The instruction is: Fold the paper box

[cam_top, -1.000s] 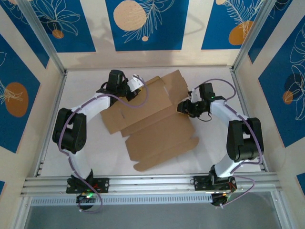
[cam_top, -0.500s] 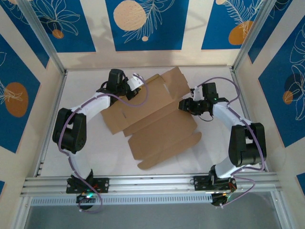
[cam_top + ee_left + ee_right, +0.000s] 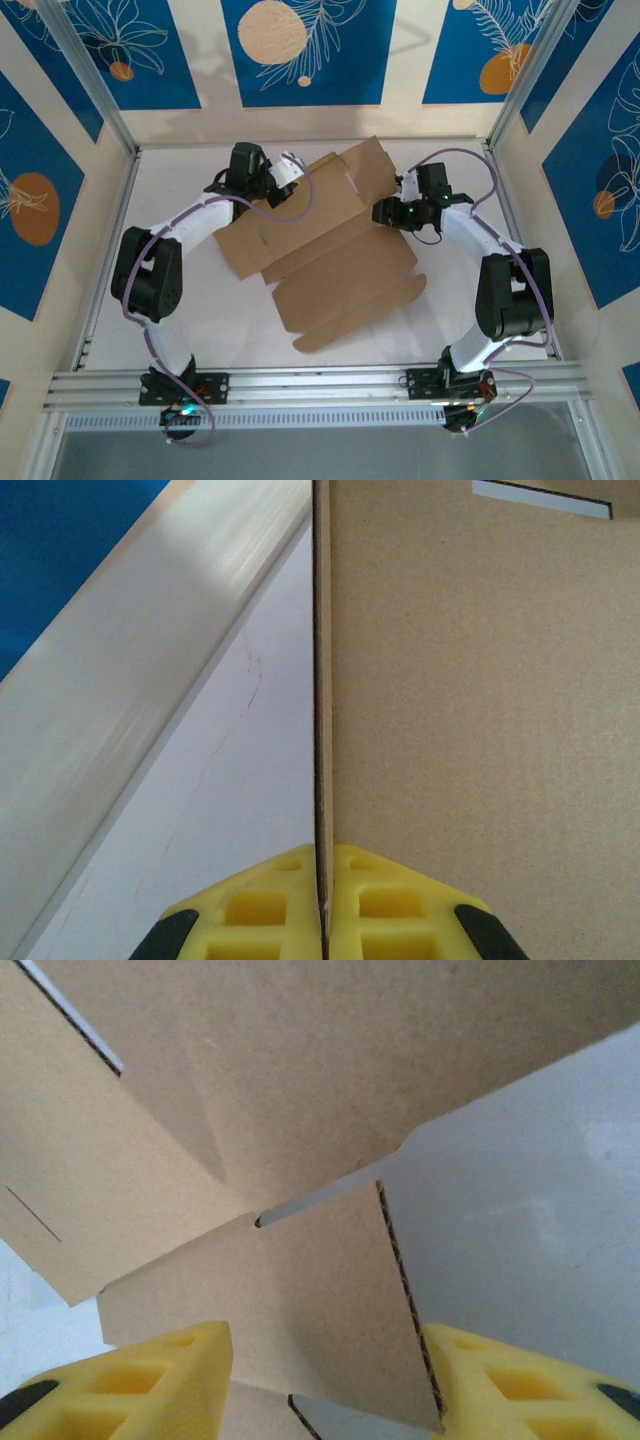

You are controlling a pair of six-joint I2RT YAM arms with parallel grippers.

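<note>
Paper box (image 3: 340, 250) is a flat sheet mid-table, nearer the far edge, with creases running near-left to far-right. Left gripper (image 3: 322, 880) is pinched tight on its far-left edge. Right gripper (image 3: 325, 1365) is spread, with a side flap (image 3: 300, 1290) between its fingers, unclamped. The sheet lies left of it, and the right arm is nearer that flap.

Plain brown kraft paper box (image 3: 340, 250) with darker corrugated edges, white surface (image 3: 200, 330), white arms (image 3: 195, 222) with black joints, purple cables (image 3: 452, 151), yellow pads (image 3: 262, 908) seemingly black-tipped, silver frame rails (image 3: 320, 385), walls (image 3: 300, 50) cream with blue panels, white leaf outlines, orange discs
</note>
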